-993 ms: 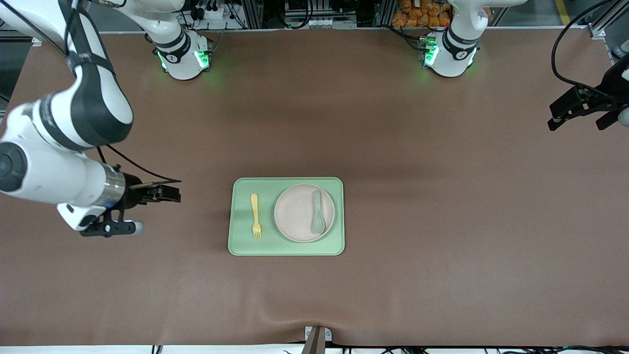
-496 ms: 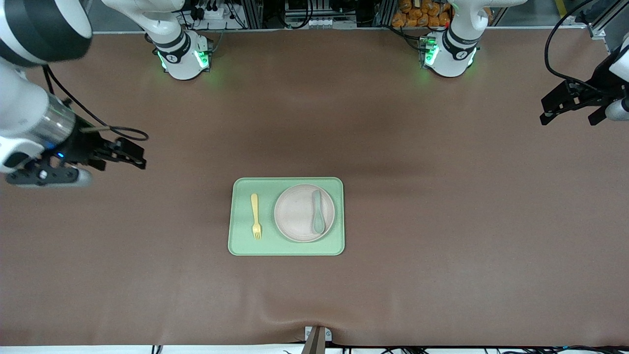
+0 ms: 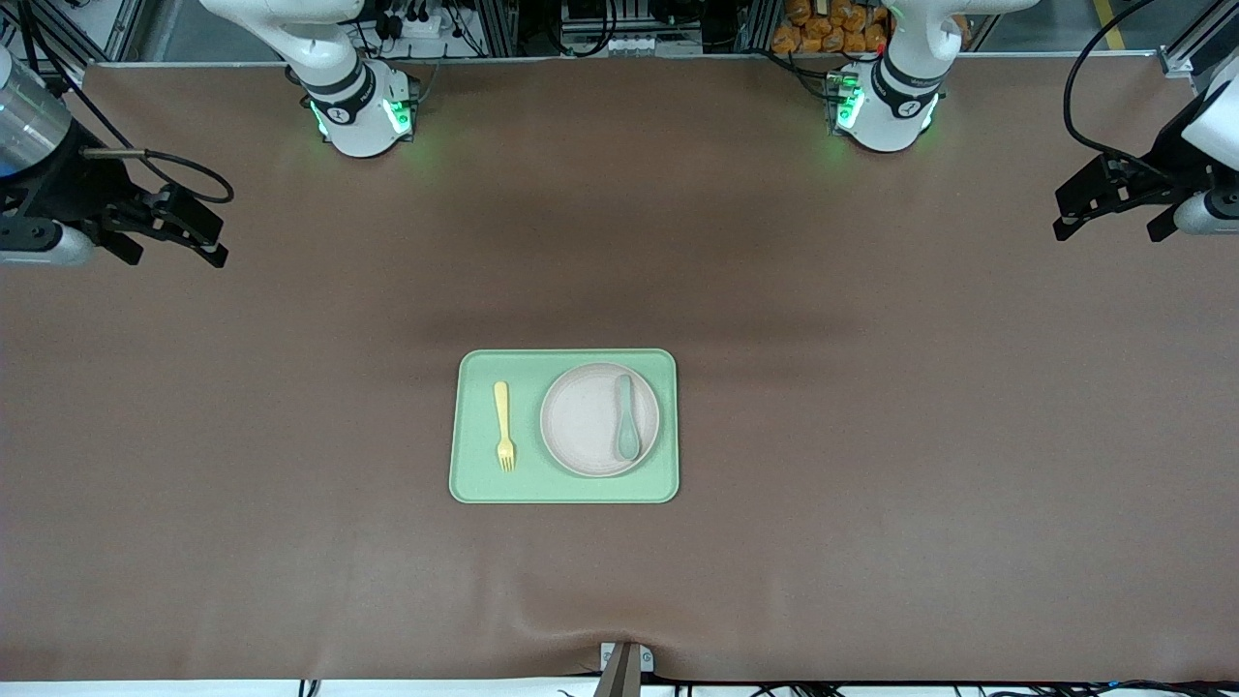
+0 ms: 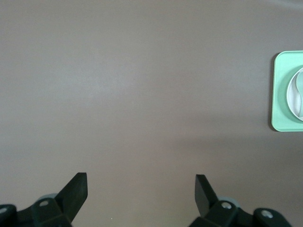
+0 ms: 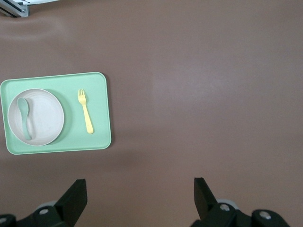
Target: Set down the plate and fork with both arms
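The pale plate [image 3: 584, 423] lies on a light green tray [image 3: 563, 490] in the middle of the table, with a grey-green spoon [image 3: 626, 432] on it. The yellow fork [image 3: 503, 426] lies on the tray beside the plate, toward the right arm's end. My right gripper [image 3: 176, 256] is open and empty, high over the table's right-arm end. My left gripper [image 3: 1104, 233] is open and empty, high over the left-arm end. The right wrist view shows the plate [image 5: 42, 118], the fork [image 5: 85, 111] and its open gripper [image 5: 139, 187]. The left wrist view shows the plate's edge [image 4: 294, 101] and its open gripper [image 4: 141, 182].
The brown table covering has a raised wrinkle [image 3: 619, 629] at the edge nearest the front camera. The two arm bases [image 3: 360, 111] [image 3: 883, 106] stand lit green along the table's back edge.
My right gripper has pulled away from beside the tray, up and out toward the right-arm end of the table. My left gripper has shifted slightly. Tray, plate, fork and spoon have not moved.
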### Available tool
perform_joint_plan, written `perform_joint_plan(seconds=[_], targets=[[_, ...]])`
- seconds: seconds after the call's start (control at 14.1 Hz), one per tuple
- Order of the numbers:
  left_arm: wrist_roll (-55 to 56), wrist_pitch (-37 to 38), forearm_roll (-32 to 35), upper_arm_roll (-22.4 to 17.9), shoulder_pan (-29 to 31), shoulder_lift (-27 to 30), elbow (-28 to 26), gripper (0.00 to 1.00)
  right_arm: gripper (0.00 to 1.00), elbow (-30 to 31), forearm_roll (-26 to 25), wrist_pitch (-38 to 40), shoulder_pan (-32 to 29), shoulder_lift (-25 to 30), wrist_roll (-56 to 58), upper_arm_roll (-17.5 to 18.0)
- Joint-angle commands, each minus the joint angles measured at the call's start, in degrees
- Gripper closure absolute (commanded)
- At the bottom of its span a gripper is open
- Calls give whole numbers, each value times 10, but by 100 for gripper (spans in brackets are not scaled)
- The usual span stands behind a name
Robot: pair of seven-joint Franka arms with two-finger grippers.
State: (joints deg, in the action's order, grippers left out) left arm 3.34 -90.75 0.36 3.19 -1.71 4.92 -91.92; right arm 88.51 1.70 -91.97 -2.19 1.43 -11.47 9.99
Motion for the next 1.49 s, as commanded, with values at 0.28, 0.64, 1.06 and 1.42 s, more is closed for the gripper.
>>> perform_joint_plan(seconds=[0.28, 0.64, 1.06, 1.42], targets=[[-7, 13, 4, 2, -1, 31, -20, 0, 0, -55, -32, 11, 14, -41, 3, -10], [-10, 14, 3, 8, 1, 25, -4, 0, 0, -50, -26, 39, 13, -34, 27, -32], [-8, 14, 4, 8, 1, 18, 4, 0, 0, -33, -21, 42, 11, -20, 46, -39], [-9, 17, 3, 8, 0, 18, 4, 0, 0, -35, -21, 38, 11, -22, 46, -39]])
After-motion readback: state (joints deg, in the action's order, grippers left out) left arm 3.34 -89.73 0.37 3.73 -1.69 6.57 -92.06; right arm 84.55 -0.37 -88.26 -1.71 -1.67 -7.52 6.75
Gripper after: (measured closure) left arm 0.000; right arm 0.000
